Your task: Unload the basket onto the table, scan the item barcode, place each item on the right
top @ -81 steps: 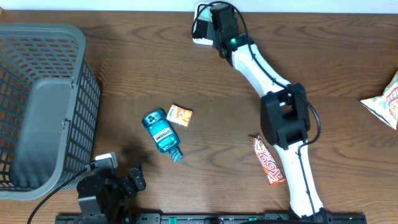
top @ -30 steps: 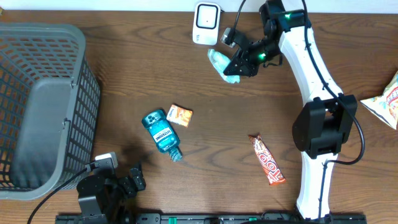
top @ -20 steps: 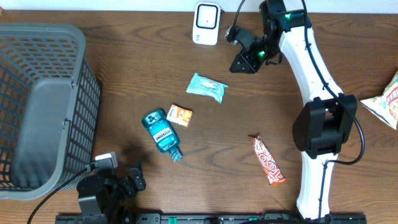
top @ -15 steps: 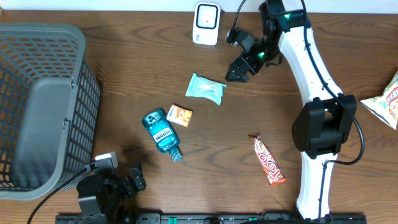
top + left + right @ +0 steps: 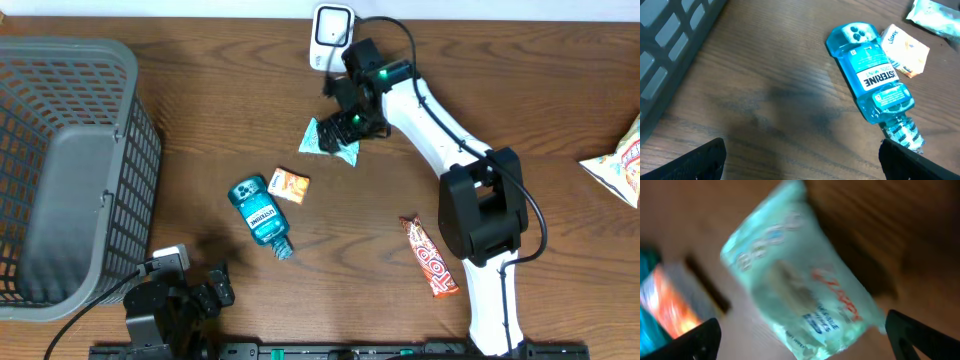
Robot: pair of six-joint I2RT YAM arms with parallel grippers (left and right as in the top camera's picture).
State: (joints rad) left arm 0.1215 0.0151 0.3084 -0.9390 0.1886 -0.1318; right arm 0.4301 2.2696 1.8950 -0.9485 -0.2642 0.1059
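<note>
Right gripper (image 5: 802,330): is hanging over the pouch (image 5: 322,146) with its fingers spread wide to either side, pinching nothing.
Pouch: is lying on the bench (image 5: 200,100), near the scanner (image 5: 331,26) and between it and the packet (image 5: 291,185). The right wrist view is showing it blurred, pale green with red lettering facing the camera. Whether a finger is touching it cannot be told.
Scanner: is standing at the bench's far edge, just beside the right arm's wrist.
Left gripper (image 5: 802,155): is resting at the near edge, just beside the basket (image 5: 60,170), fingers spread and holding nothing.
Bottle (image 5: 260,212): is lying on its side in mid-bench, cap pointing toward the near edge, with the orange packet just beside its base.
Bar (image 5: 432,258): is lying near the right arm's base, well apart from the pouch.
Bag (image 5: 615,165): is showing only partly at the right edge.
Basket: is sitting at the left end of the bench.
</note>
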